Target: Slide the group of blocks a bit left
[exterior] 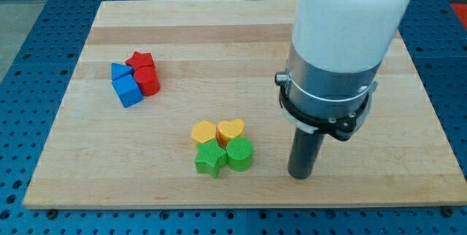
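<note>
A group of blocks lies near the board's bottom middle: a yellow hexagon-like block (203, 132), a yellow heart (231, 130), a green star (211, 160) and a green cylinder (239, 154), all touching. My tip (300, 175) rests on the board to the right of this group, a short gap from the green cylinder. A second group sits at the view's upper left: a red star (139, 61), a red cylinder (147, 80) and two blue blocks (128, 87), (120, 71).
The wooden board (241, 45) lies on a blue perforated table (29, 60). The white arm body (343, 31) hangs over the board's right half and hides part of it.
</note>
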{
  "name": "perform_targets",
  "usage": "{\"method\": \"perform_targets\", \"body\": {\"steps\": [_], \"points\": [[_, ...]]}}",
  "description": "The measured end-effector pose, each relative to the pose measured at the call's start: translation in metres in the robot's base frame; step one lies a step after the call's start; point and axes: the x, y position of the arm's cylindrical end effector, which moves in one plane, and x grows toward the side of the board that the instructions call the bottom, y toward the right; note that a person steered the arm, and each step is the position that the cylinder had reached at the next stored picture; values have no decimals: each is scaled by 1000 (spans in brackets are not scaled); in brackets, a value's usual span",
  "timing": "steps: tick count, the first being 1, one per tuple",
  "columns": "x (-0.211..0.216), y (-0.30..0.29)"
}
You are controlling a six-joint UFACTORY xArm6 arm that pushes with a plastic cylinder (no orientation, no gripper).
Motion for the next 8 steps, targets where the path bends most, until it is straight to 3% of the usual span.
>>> {"method": "perform_targets", "body": {"steps": [3,8], "points": [[-21,-25],[-21,-69]]}}
